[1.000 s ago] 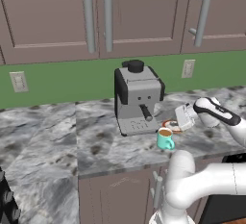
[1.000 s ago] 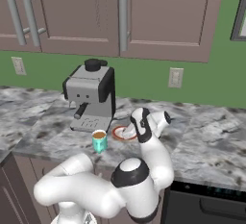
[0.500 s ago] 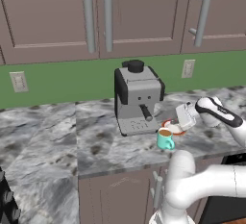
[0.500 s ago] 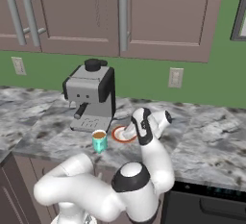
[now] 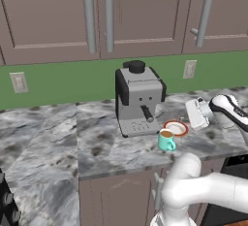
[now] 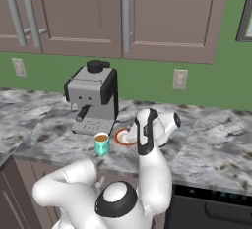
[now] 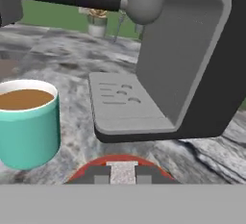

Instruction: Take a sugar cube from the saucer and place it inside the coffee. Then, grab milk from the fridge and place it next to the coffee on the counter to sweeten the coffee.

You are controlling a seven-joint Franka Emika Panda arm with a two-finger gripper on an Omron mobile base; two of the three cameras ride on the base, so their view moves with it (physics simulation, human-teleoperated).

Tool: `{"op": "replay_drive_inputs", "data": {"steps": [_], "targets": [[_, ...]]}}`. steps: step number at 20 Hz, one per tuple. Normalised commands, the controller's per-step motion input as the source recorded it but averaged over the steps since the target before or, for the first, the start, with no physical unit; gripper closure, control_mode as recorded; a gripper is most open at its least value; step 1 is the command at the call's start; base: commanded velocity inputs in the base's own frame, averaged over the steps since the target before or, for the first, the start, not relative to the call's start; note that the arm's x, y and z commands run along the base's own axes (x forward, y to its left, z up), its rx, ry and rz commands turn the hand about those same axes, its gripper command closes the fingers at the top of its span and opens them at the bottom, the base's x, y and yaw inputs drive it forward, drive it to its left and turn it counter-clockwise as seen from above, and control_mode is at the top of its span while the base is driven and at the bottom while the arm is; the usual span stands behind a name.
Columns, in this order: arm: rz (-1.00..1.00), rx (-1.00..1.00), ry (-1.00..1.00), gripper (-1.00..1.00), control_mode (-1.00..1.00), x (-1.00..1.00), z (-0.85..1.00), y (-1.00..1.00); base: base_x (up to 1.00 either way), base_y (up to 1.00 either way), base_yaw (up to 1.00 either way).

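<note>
The teal mug of coffee (image 5: 166,140) stands on the counter (image 5: 104,150) in front of the coffee machine, brown liquid showing at its top (image 7: 24,99). Just right of it lies the saucer (image 5: 175,128), white with an orange-red rim (image 7: 86,166). My gripper (image 7: 123,179) hangs low over the saucer's far right edge, its hand (image 5: 197,114) reaching in from the right. The sugar cube (image 7: 123,172) sits between the two dark fingertips (image 7: 101,178), which press against its sides. From the right base view the mug (image 6: 102,144) and saucer (image 6: 122,137) lie left of my forearm.
The grey and black coffee machine (image 5: 138,99) stands right behind the mug and saucer, its spout (image 7: 139,4) and drip tray (image 7: 129,107) close to my hand. Wall cabinets hang above. A dark appliance (image 6: 211,208) sits below the counter to the right.
My hand has shifted slightly to the right in the left base view. The mug, saucer and coffee machine have stayed in place.
</note>
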Motion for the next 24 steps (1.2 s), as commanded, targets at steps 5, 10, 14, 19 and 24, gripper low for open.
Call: {"op": "replay_drive_inputs", "data": {"steps": [5,10,14,19,24], "targets": [[0.00,0.00,-0.07,1.00,-1.00,-0.67,0.45,0.16,0.00,0.00,0.00],[0.01,-0.01,-0.02,1.00,-1.00,-0.80,0.23,0.24,0.00,0.00,0.00],[0.01,-0.07,0.00,1.00,-1.00,-0.56,0.09,0.47,0.00,0.00,0.00],[0.00,-0.05,0.00,1.00,-1.00,-0.19,0.13,0.41,0.00,0.00,0.00],[0.00,0.00,0.00,1.00,-1.00,0.00,0.18,0.03,0.00,0.00,0.00]]}}
